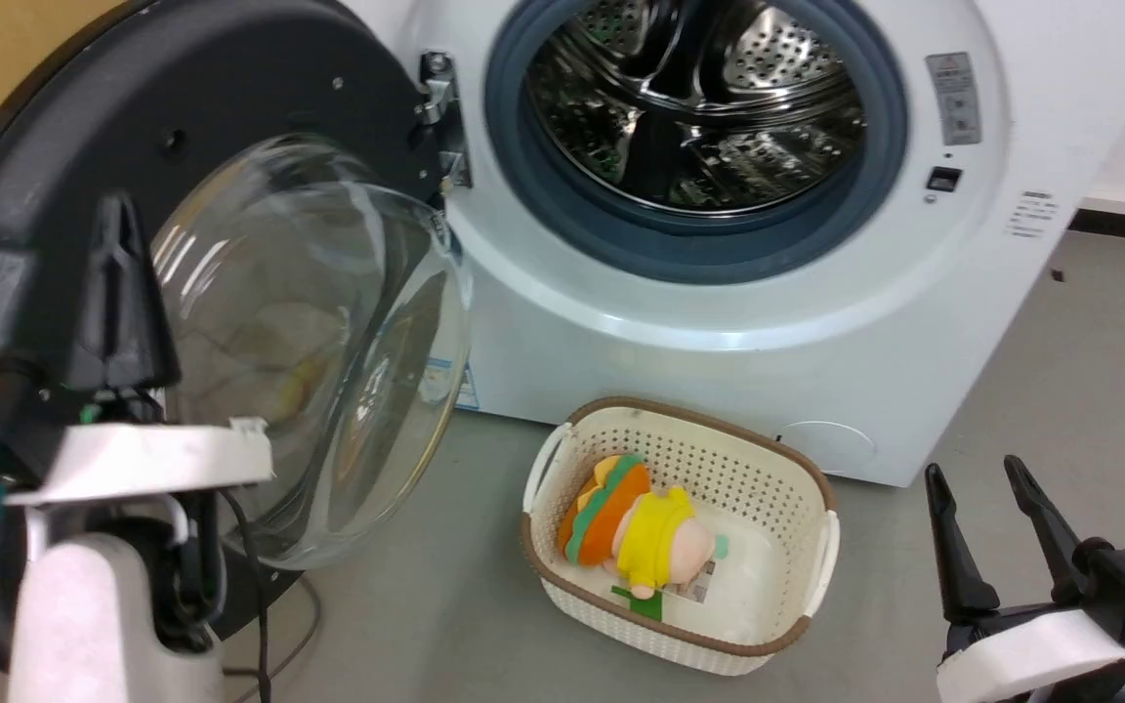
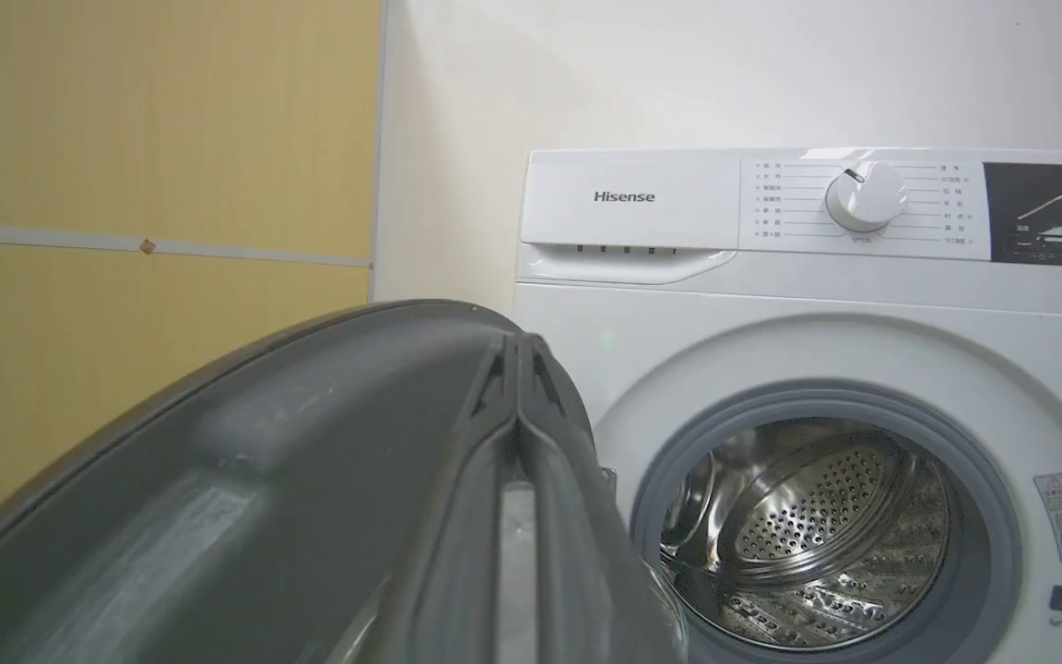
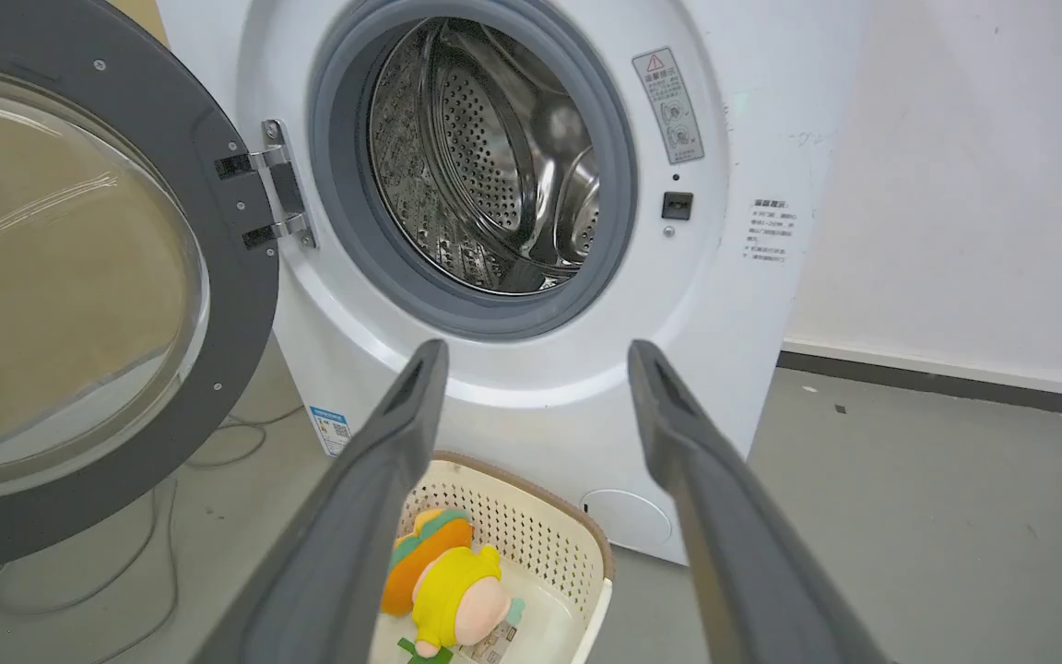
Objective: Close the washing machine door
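Yellow wall (image 2: 125, 120); washing machine door (image 1: 260, 88) by left gripper (image 1: 120, 210)

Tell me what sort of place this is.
Probably a laundry room or a test space set up as one: a white front-loading washing machine stands against a plain wall, its door swung open, with a cream basket holding a plush toy on the grey floor.

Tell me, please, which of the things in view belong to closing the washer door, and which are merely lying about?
Job in hand:
- washing machine door, swung wide open
- washing machine, its opening uncovered
- left pincer, shut, by the door's rim

Just lying about:
- cream basket, in front of the machine
- plush toy, lying inside the basket
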Controlling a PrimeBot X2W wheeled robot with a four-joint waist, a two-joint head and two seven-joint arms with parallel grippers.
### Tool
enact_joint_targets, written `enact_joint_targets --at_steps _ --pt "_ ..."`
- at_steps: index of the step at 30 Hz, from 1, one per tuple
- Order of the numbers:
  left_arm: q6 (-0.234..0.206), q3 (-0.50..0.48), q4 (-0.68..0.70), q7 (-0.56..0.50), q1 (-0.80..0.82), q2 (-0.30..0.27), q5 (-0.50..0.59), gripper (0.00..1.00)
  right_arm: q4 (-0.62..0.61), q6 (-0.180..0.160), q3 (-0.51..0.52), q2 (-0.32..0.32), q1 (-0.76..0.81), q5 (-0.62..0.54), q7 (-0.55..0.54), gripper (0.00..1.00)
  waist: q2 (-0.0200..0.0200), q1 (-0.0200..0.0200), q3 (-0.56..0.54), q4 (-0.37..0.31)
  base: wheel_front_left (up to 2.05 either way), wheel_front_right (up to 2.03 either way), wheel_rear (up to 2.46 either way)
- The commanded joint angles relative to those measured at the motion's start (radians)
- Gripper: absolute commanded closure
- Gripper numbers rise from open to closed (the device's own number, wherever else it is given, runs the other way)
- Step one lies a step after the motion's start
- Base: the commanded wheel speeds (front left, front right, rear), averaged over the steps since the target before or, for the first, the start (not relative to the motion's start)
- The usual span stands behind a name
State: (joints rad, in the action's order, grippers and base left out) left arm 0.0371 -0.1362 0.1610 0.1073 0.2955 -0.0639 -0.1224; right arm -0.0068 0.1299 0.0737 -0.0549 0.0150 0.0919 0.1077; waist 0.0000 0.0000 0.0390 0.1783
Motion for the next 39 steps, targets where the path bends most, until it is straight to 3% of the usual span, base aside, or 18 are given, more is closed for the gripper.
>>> enact_joint_targets --at_steps 1,14,28,39 --pt "0.006 -0.013 0.013 0.008 0.032 -0.003 -0.012 1.00 -0.001 0.000 0.005 0.002 -0.003 0.010 0.008 0.00 0.0000 0.0000 0.006 0.016 0.00 0.00 0.00" --pt "0.030 -0.136 0.015 0.029 0.154 -0.070 -0.152 1.00 0.002 0.000 0.026 0.003 -0.002 0.030 0.035 0.00 0.0000 0.0000 0.018 0.091 0.00 0.00 0.00" --pt "0.029 -0.378 -0.113 -0.044 0.218 -0.146 -0.408 1.00 0.006 0.001 0.047 0.003 -0.007 0.043 0.064 0.00 0.0000 0.0000 0.041 0.143 0.00 0.00 0.00" --pt "0.029 -0.524 -0.318 -0.268 0.211 -0.157 -0.712 1.00 0.005 0.001 0.064 0.004 -0.015 0.047 0.087 0.00 0.0000 0.0000 0.064 0.174 0.00 0.00 0.00"
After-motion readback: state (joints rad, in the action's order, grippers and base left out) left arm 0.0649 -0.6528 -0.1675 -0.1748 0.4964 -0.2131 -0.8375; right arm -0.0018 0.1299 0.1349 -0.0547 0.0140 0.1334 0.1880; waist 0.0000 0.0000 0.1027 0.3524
